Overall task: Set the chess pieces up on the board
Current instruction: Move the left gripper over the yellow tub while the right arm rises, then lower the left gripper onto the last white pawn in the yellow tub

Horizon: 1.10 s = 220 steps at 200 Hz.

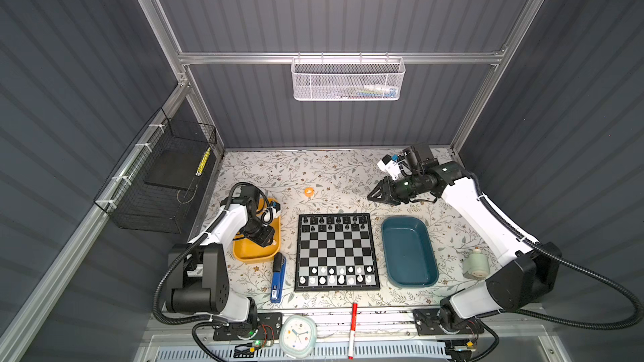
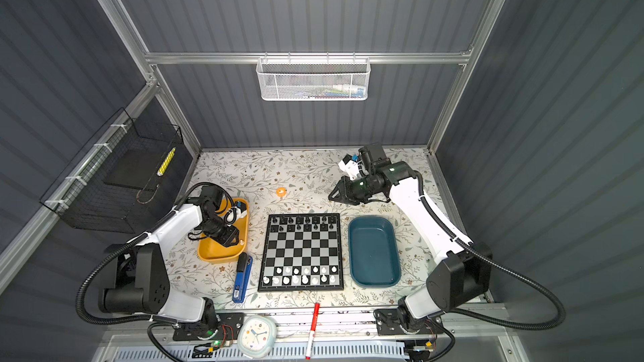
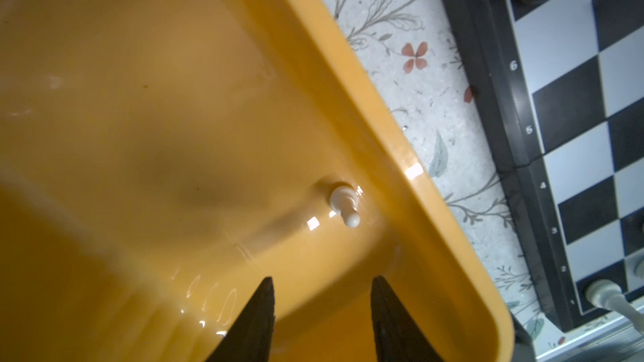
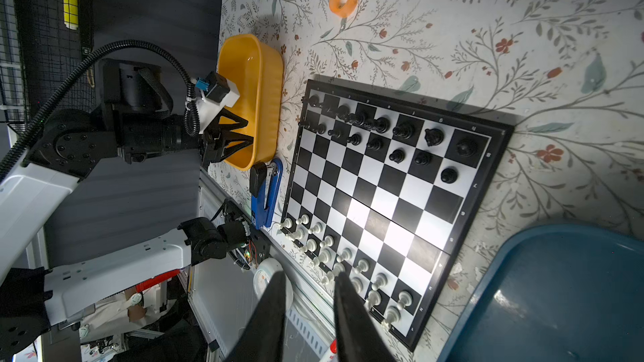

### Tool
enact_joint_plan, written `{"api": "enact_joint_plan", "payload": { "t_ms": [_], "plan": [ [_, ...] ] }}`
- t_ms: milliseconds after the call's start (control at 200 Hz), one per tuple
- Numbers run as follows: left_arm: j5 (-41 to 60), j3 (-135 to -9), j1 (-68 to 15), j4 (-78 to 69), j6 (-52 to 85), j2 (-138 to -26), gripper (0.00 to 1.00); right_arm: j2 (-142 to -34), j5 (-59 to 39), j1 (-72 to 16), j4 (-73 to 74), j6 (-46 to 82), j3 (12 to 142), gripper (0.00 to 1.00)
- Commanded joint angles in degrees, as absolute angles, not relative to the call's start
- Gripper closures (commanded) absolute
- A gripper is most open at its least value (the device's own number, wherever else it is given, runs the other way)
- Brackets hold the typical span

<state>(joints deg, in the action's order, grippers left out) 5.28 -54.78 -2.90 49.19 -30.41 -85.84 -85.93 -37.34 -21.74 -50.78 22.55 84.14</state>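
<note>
Tabletop with a leafy floral cover, boxed in by grey ribbed walls and aluminium framing.
So the chessboard sits in the middle between a yellow tray and a teal tray, with black pieces lined up on its far two rows and white pieces on its near two. One white pawn sits in the yellow tray close to its wall, just ahead of the left gripper, whose jaws are spread and empty. The right gripper hangs past the board's far right corner, jaws slightly parted, holding nothing. There's a white mesh basket on the back wall too.
</note>
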Motion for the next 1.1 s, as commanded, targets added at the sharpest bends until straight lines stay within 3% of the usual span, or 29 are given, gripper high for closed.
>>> {"api": "enact_joint_plan", "payload": {
  "t_ms": [0, 1096],
  "plan": [
    [7.59, -55.93, -2.46, 48.65, -30.82, -87.39, 0.54, -86.38, -38.29, -21.88, -50.96, 22.76, 84.54, 0.73],
    [10.76, -54.68, -2.46, 45.81, -31.88, -90.19, 0.59, -89.39, -37.16, -21.87, -53.66, 22.59, 88.85, 0.73]
  ]
}}
